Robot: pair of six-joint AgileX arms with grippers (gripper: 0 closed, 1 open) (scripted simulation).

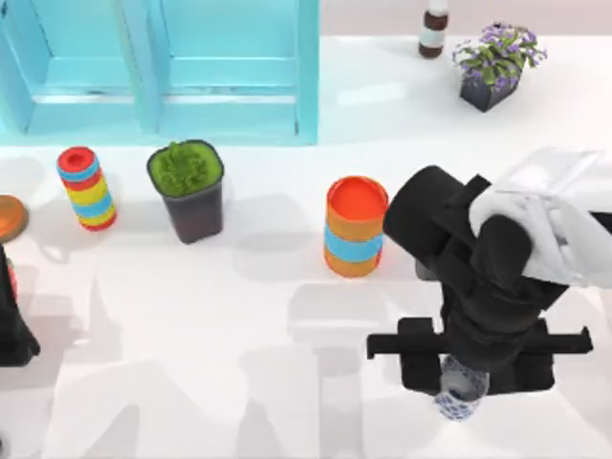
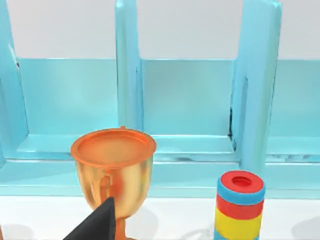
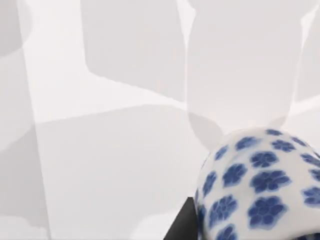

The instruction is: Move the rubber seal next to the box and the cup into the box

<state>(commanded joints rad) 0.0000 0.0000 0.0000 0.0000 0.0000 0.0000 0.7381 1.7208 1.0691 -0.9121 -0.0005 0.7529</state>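
White and glossy, the desk (image 1: 210, 335) is carrying a scatter of things in front of us, with the light-blue box (image 1: 163, 72) standing open along the far left side. We are holding our right gripper (image 1: 461, 387) low over the near right part of the desk, directly above the cup (image 1: 459, 394), whose white side with blue flowers is sitting close under the wrist camera; the fingers are closed on it. Behind that arm, the tall orange cylinder (image 1: 355, 227) with its blue band is standing near the middle, and the dark pot (image 1: 188, 189) with green plant is standing to its left. Our left gripper (image 1: 11, 325) is resting at the desk's left edge, its fingers unreadable, facing an orange goblet (image 2: 113, 172) and a striped ring stack (image 2: 240, 205) before the box. A purple-flowered planter (image 1: 493, 65) is sitting far right.
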